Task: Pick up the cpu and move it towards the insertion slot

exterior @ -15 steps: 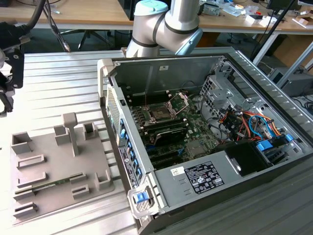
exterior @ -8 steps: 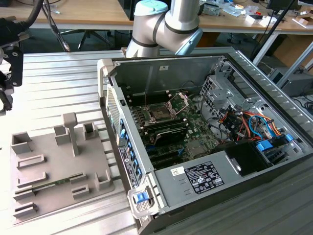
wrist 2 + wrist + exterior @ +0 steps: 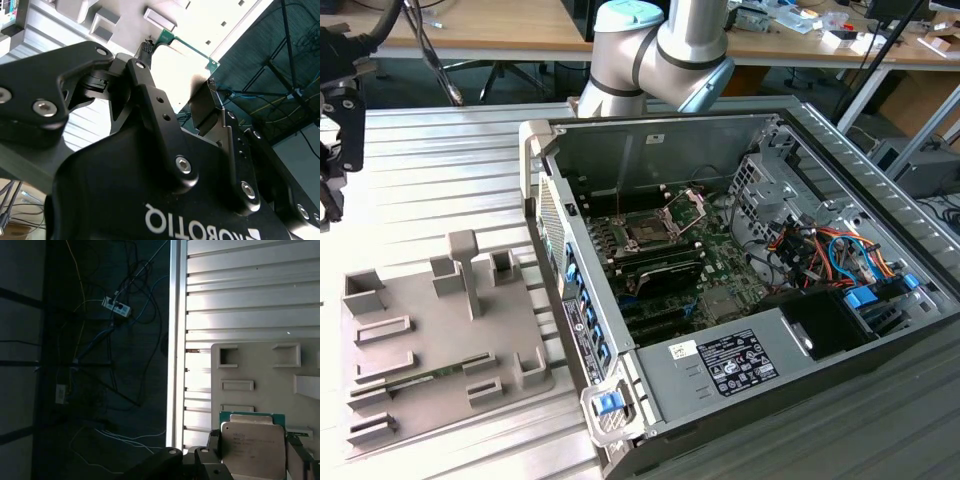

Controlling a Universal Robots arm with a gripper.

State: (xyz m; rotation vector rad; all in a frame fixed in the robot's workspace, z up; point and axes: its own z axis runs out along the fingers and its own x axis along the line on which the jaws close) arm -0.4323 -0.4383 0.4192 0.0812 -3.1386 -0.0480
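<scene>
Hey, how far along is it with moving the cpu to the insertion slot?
Done: the cpu is gripped and lifted off the grey tray. In hand: the gripper holds it at the exterior view's left. Left: it has not yet reached the insertion slot in the open case.

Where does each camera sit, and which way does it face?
Exterior view: off the arm, looking down into the open computer case with the insertion slot, grey tray beside it; the arm rises behind.
First wrist view: at the wrist, looking past the gripper onto the cpu, tray and floor.
Second wrist view: at the wrist, looking along the gripper's black body to the cpu between its fingers.
Shared: both wrist views show gripper, cpu and tray.
</scene>
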